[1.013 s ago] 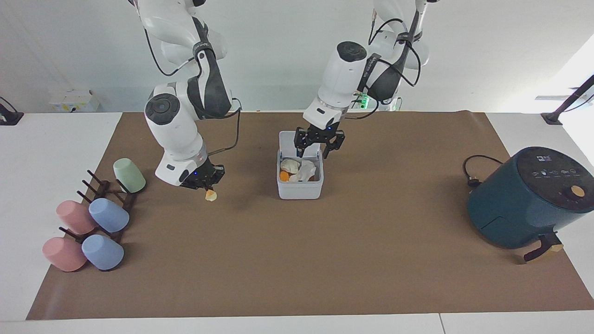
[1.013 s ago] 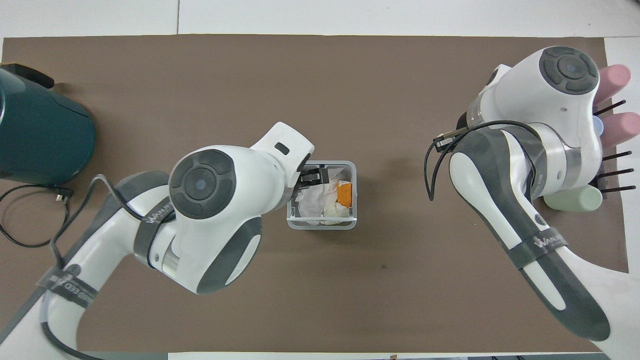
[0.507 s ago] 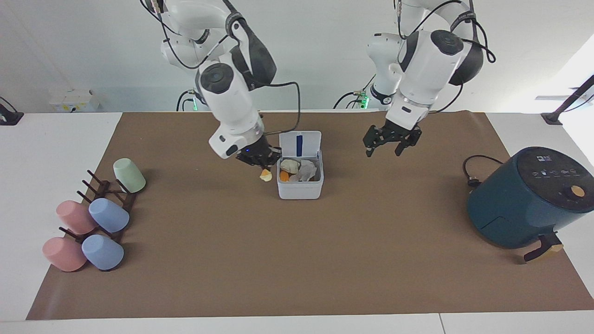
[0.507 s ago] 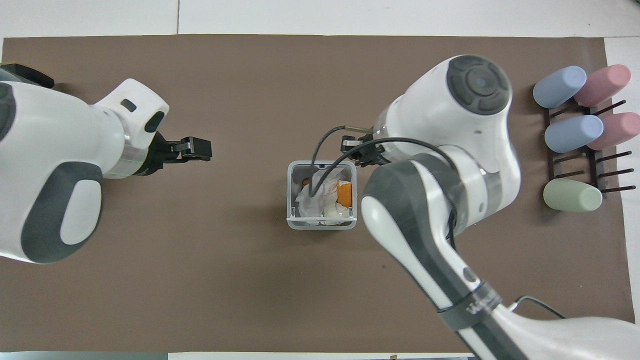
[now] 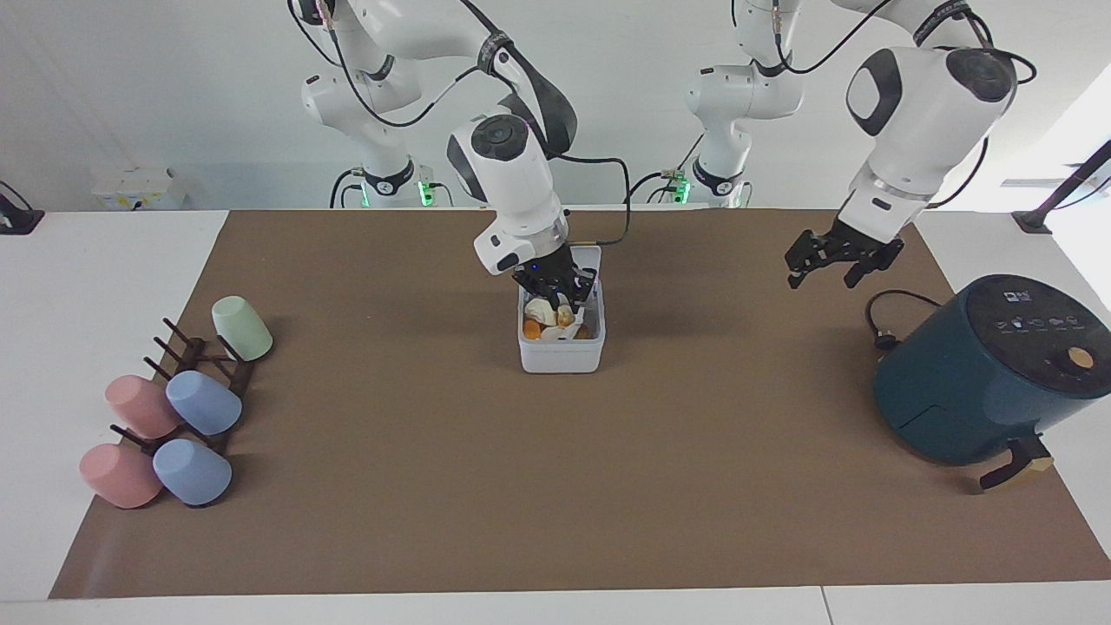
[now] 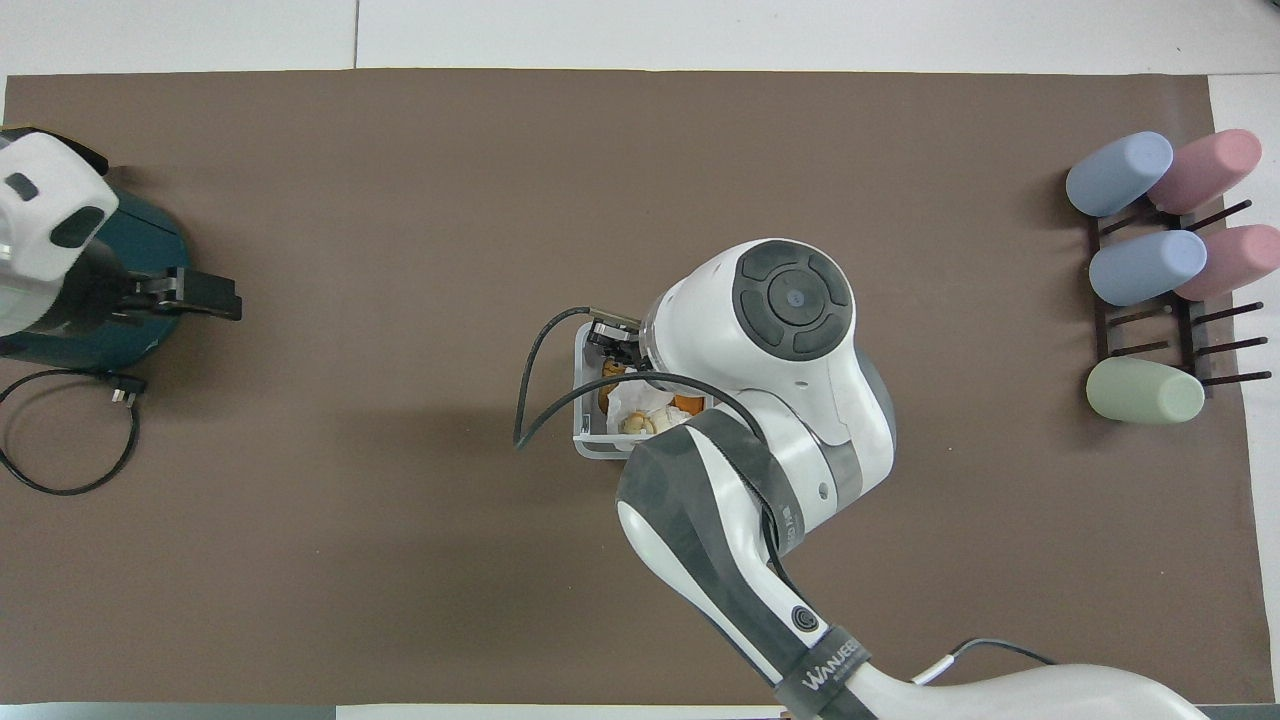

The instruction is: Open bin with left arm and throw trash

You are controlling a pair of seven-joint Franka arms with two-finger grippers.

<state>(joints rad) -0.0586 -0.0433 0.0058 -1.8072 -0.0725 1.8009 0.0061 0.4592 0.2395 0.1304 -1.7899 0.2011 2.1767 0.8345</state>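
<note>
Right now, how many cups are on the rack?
5, all at the right arm's end of the table: green cup nearest the robots, two blue, two pink.

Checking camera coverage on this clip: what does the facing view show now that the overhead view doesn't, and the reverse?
Facing only: the bin's whole front wall, its upright lid, the right tool at the bin's mouth over the trash, and the fryer's control panel.
Overhead only: the whole loop of the fryer's cord. In this view the right arm hides part of the bin.
Both: the open left tool up in the air near the fryer, and the cups on their rack.
</note>
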